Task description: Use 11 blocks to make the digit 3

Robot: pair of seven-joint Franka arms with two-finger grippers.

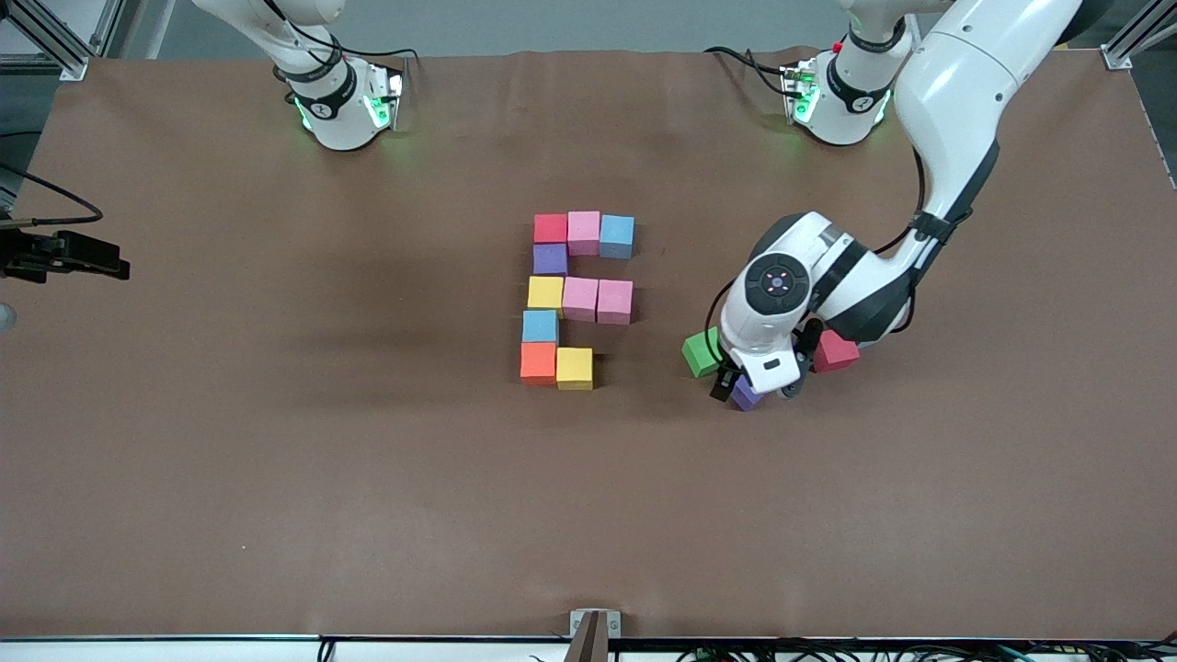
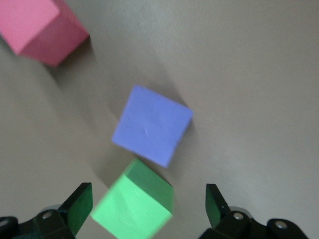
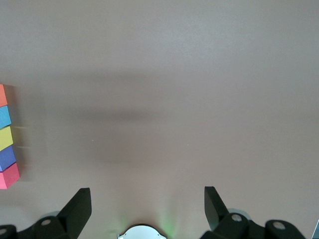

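The digit 3 [image 1: 577, 299] lies unfinished at the middle of the brown worktop [image 1: 276, 478], 10 touching cubes so far: a red, pink and blue bar farthest from the front camera, a purple cube, a yellow and 2 pink cubes as the middle bar, a blue cube, then an orange and a yellow cube nearest the camera.

Toward the left arm's end of the worktop lie 3 loose cubes close together: the purple block [image 1: 746, 396] [image 2: 152, 126], the green cube [image 1: 701, 352] [image 2: 133, 204] and a dark pink cube [image 1: 837, 350] [image 2: 42, 29]. The left tool [image 1: 756, 390] [image 2: 149, 206] hangs low over the purple block with its fingers spread wide, holding nothing; the green cube crowds in just beside that block.

The right tool [image 3: 148, 205] waits at the right arm's end, also spread wide and empty, over bare worktop.

No writing can be read anywhere.
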